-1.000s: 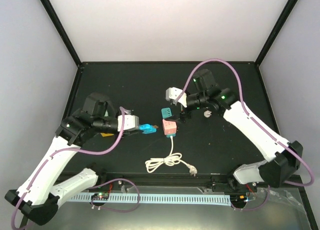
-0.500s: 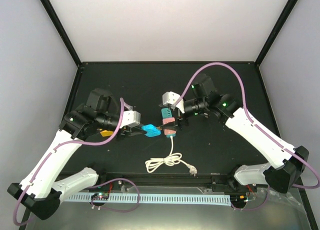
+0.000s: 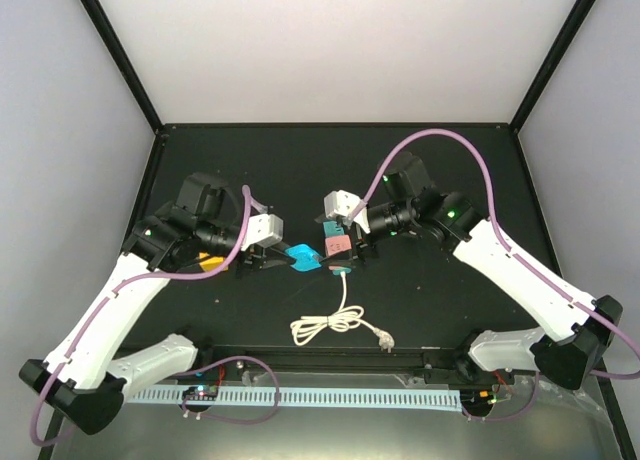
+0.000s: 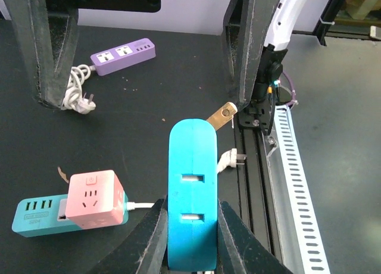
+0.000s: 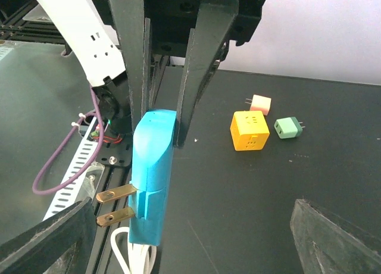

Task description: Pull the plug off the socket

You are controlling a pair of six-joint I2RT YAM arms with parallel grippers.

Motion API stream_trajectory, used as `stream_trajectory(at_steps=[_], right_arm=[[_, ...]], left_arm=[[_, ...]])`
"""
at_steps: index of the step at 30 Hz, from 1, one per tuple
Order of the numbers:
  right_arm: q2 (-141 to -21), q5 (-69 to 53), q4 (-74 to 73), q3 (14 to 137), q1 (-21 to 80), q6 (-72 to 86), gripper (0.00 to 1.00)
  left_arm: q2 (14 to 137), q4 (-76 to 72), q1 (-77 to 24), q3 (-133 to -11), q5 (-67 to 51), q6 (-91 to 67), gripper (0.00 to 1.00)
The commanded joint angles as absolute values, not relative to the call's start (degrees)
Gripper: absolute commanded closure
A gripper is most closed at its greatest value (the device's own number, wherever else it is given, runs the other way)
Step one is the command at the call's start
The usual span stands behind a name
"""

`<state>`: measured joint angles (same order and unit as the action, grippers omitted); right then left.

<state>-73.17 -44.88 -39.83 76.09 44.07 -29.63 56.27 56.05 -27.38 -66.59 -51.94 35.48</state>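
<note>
Well apart from every black table (image 3: 450,150) edge; left gripper (image 4: 190,213) clamps bright blue plastic plug (image 4: 190,167); right gripper (image 5: 193,204) gapes wide, empty.

left end effector (image 3: 283,262) grips blue plug (image 3: 300,258) near pink socket (image 3: 338,245)

Plug (image 3: 300,258) left of socket (image 3: 338,246), cable (image 3: 328,324) before both

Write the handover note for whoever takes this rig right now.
Left gripper: shut on the blue plug, held above the table.
Right gripper: open, facing the plug's prong end, holding nothing.
Pink cube socket: plugged into the top of the teal strip, apart from the plug.
Done: the plug is out, its brass prongs bare.
Left: no more pulling; probably just set the plug down.
</note>
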Motion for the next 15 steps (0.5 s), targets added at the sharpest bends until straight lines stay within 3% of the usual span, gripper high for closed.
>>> stream_trajectory(at_steps=[1,15], right_arm=[[-73.4,-43.7,-38.7,75.6,44.5,-28.7,0.09],[-75.9,-36.8,-36.9,76.2,47.4,-27.0,0.16]], left_arm=[[56.7,55.1,-27.0,-69.4,-56.0,35.0,0.95],[57.0,53.2,-26.9,-69.2,-59.6,32.5,0.95]])
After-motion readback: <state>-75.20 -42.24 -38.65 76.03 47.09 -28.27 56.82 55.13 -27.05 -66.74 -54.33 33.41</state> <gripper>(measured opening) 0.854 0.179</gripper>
